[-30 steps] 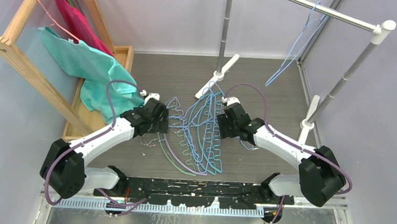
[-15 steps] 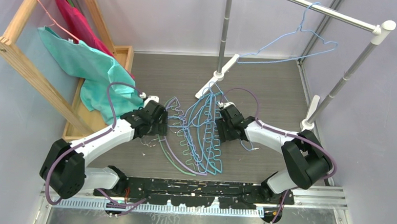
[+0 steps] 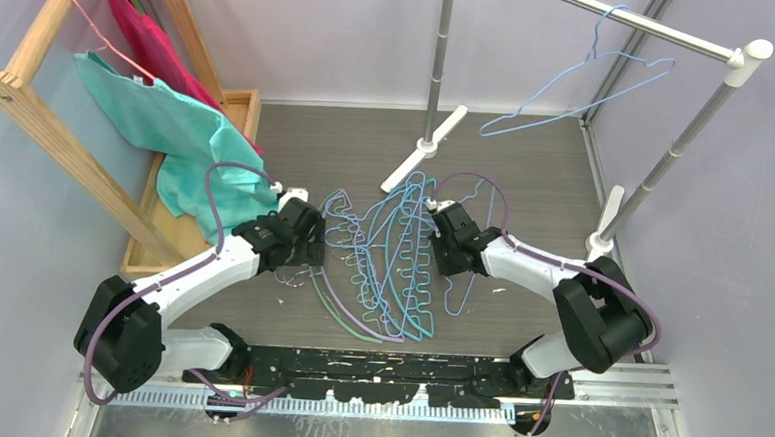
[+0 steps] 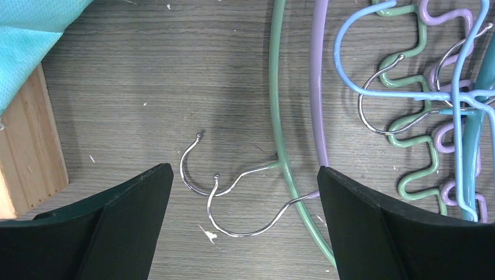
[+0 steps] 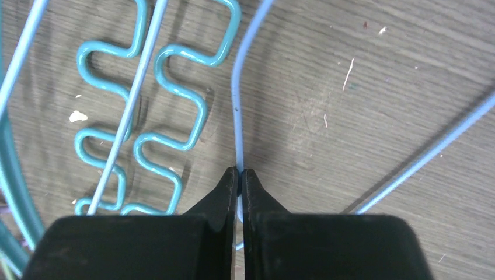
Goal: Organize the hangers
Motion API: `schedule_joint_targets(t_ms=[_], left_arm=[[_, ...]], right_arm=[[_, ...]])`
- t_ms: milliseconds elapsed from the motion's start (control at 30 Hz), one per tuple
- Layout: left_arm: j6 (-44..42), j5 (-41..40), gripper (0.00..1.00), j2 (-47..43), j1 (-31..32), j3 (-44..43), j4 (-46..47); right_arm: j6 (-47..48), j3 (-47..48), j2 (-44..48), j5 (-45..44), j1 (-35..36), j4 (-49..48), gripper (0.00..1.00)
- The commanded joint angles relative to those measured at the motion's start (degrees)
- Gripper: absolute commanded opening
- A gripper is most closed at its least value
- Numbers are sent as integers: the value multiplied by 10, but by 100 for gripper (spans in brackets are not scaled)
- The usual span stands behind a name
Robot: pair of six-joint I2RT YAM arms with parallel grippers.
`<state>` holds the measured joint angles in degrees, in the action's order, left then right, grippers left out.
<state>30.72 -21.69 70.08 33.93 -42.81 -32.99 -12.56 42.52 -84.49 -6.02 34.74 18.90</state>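
Light-blue wire hanger [image 5: 234, 116] pinched in right pincer [image 5: 240, 173], rest cut off.

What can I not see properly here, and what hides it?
- Right wrist view: part of the light-blue wire hanger is hidden inside the shut right gripper.
- Left wrist view: the teal hanger is cut by the right edge.
- Top view: the hanger pile is too tangled to tell its layering.

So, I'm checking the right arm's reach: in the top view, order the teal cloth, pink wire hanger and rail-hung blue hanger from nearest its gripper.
From the right gripper, jaws shut on a light-blue wire hanger:
1. rail-hung blue hanger, back right.
2. teal cloth, left.
3. pink wire hanger, far back-left corner.
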Motion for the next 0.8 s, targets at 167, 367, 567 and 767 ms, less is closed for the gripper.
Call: schedule_joint_targets(t_ms=[167, 367, 567, 767], left_arm=[[11, -18, 98, -29, -4, -2, -3], [11, -16, 98, -25, -4, -5, 0], [9, -9, 98, -20, -4, -17, 2], [0, -14, 98, -31, -4, -31, -11]], right_arm=[[-40, 40, 148, 87, 4, 67, 1], [-81, 103, 216, 169, 9, 59, 1], [-122, 193, 178, 178, 53, -14, 1], [-127, 292, 135, 77, 76, -65, 1]])
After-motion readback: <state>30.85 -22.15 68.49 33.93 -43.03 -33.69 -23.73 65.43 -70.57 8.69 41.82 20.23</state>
